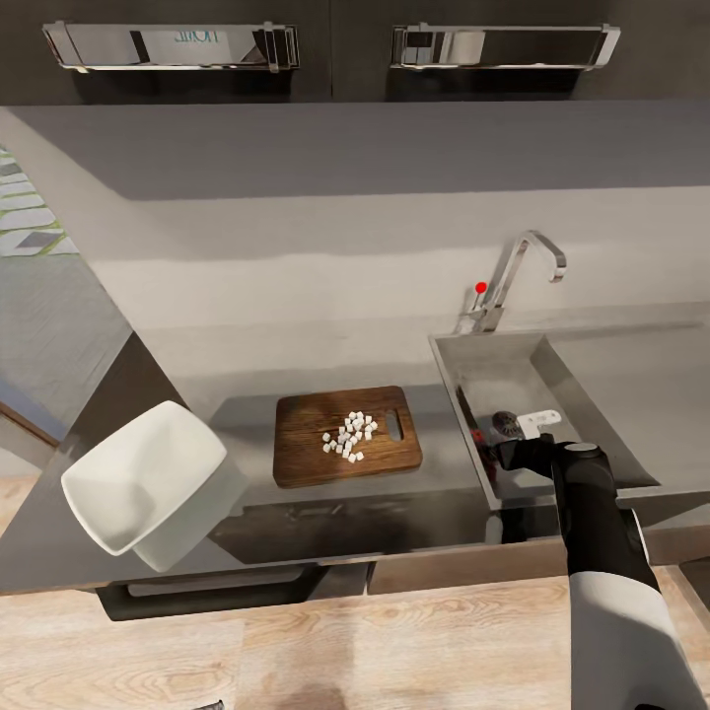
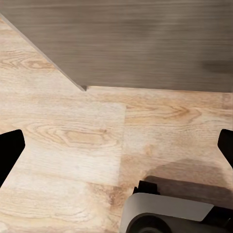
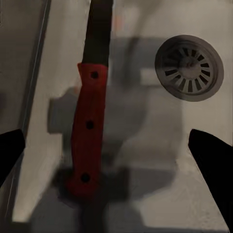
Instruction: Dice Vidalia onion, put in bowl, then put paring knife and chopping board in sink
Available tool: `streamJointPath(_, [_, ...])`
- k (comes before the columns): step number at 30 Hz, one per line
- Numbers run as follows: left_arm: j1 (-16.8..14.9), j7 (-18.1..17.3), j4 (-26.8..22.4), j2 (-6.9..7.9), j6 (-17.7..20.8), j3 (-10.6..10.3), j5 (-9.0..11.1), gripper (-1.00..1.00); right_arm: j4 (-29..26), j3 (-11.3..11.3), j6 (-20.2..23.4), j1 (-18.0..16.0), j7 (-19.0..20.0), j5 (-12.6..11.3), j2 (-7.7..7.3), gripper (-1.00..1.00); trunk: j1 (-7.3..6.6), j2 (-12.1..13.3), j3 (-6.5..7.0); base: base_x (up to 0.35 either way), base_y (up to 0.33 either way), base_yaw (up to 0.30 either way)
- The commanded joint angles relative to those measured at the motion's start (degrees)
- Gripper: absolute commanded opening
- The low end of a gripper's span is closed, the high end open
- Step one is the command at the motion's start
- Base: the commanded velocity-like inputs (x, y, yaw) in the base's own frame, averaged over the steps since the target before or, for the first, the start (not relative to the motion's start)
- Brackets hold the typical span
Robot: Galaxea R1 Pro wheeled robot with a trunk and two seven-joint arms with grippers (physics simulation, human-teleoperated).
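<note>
From the head view, the right arm [image 1: 602, 552] is covering the near part of the sink [image 1: 552, 360], and only a dark sliver of the paring knife [image 1: 467, 412] is showing along the basin's left wall, its red handle mostly blocked by the wrist. In the right wrist view the knife's blade is running off the picture's edge, so its tip is not showing, and both fingertips [image 3: 213, 160] of the right gripper [image 3: 114, 155] are being cut by the borders. The onion dice [image 1: 349, 435] on the chopping board [image 1: 345, 435] are looking too small to count, and the left gripper [image 2: 116, 145] is showing only dark finger corners at the frame's sides.
</note>
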Motion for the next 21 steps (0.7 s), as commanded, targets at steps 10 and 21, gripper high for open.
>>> streamJointPath(10, [-0.1,0.4,0.2,0.03,-0.3,0.3,-0.6,1.00,-0.1,-0.1,0.1,-0.1,0.6,0.5,0.09,1.00,0.03,-0.1,-0.09,0.000,0.000,0.000])
streamJointPath(21, [-0.1,0.4,0.2,0.11,-0.3,0.3,-0.6,1.00,-9.6,0.0,3.4,-0.4,0.7,0.6,-0.12,1.00,0.03,-0.1,-0.09,0.000,0.000,0.000])
